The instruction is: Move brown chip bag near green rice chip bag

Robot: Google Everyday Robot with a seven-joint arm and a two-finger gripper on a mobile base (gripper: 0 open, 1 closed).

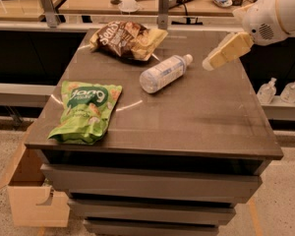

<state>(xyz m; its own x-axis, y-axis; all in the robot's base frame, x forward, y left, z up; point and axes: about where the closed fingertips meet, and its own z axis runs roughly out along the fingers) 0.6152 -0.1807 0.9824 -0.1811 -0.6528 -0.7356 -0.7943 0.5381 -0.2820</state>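
Observation:
The brown chip bag lies at the back left of the dark tabletop, with its pale yellow end pointing right. The green rice chip bag lies near the front left corner, well apart from the brown bag. My gripper hangs over the back right part of the table, to the right of the bottle and well right of the brown bag, with nothing in it. Its cream fingers point down and left.
A clear plastic bottle lies on its side between the brown bag and my gripper. A cardboard box stands on the floor at the left. Two small bottles stand on a shelf at the right. Desks with clutter run behind the table.

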